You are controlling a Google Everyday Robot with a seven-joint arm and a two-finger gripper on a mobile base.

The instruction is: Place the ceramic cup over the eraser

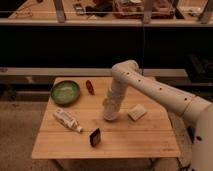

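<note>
Starting at the far left of the wooden table (150, 140), a green bowl (65, 92) sits with a white tube (67, 120) lying nearer. A small dark red object (89, 86) lies just right of the bowl. The eraser (95, 137) stands at the near edge. Farther right, the gripper (111, 111) is down at the ceramic cup (110, 117), well apart from the eraser. Its opening and hold cannot be told. A whitish square pad (137, 112) lies just right.

The wooden worktop (150, 140) carried a green bowl (65, 92) at back left, a dark red object (89, 86) beside it, a white tube (68, 120), the eraser (95, 137) near the front, and a whitish pad (137, 112). The end effector (110, 111) hung low, just left of the pad.
</note>
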